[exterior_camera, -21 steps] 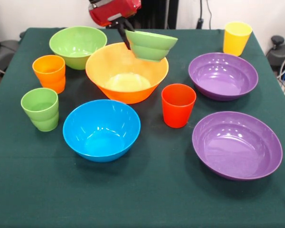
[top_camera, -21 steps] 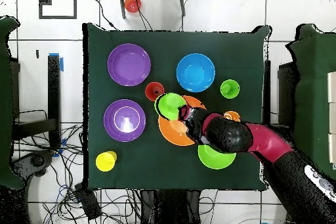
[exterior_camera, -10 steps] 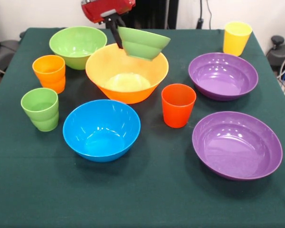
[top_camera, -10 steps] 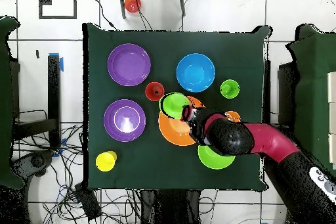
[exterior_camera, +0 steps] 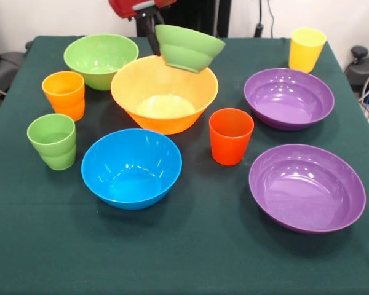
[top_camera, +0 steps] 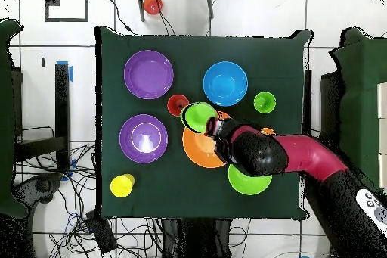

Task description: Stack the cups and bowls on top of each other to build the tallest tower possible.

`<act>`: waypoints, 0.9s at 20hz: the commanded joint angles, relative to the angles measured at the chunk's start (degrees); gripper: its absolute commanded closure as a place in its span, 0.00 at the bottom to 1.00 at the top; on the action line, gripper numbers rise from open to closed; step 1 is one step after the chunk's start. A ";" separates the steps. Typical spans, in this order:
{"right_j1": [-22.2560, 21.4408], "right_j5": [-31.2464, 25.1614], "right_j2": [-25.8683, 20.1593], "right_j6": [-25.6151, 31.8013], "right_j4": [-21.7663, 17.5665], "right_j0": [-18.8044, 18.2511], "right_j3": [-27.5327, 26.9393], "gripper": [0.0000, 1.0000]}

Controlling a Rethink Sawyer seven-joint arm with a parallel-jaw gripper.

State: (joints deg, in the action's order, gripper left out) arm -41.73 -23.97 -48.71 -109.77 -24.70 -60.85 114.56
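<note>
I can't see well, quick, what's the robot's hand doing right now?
Hand: shut on the small green bowl, holding it tilted in the air above the big orange bowl.

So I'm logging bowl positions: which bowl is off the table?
The small light green bowl, tilted, held aloft by the gripper above the orange bowl; the others rest on the cloth.

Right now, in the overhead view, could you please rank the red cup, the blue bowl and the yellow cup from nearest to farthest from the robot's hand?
The hand grips the small light-green bowl over the orange bowl.
1. Red cup: just beyond the held bowl, toward the purple bowls.
2. Blue bowl: near the table's top edge in the picture.
3. Yellow cup: at the lower-left corner.
</note>
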 commanded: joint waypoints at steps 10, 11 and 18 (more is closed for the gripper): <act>2.87 -12.81 8.24 -3.14 3.40 14.30 -16.36 1.00; 3.49 -13.15 8.60 -2.90 3.54 14.73 -17.40 1.00; 9.68 -16.21 10.78 1.67 2.11 17.28 -26.48 1.00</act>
State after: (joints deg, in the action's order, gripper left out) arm -38.87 -33.25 -43.61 -109.77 -21.30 -45.88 97.66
